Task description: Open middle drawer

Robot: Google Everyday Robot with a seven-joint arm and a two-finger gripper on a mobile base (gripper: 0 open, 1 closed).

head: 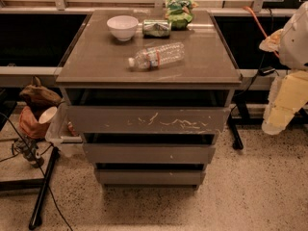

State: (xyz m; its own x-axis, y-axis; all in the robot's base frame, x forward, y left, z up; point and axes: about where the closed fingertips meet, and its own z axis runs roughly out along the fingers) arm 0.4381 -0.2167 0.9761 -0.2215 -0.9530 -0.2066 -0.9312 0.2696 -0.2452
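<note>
Camera view looks down on a grey-brown cabinet (96,64) with three drawer fronts stacked below its top. The middle drawer (149,154) sits between the taller top drawer (147,120), which is marked with white scratches, and the short bottom drawer (150,177). Its front is plain and has a dark gap above it. Nothing touches it. The gripper (275,124) hangs at the right edge of the view, pale and cream-coloured, beside the cabinet's right side higher than the cabinet top and well apart from the middle drawer. It is spread fully open. On the cabinet top lie a white bowl (122,27), a can (156,28) on its side just beside it, a green bag (179,11) behind, and a clear bottle (156,56) lying nearer the front.
</note>
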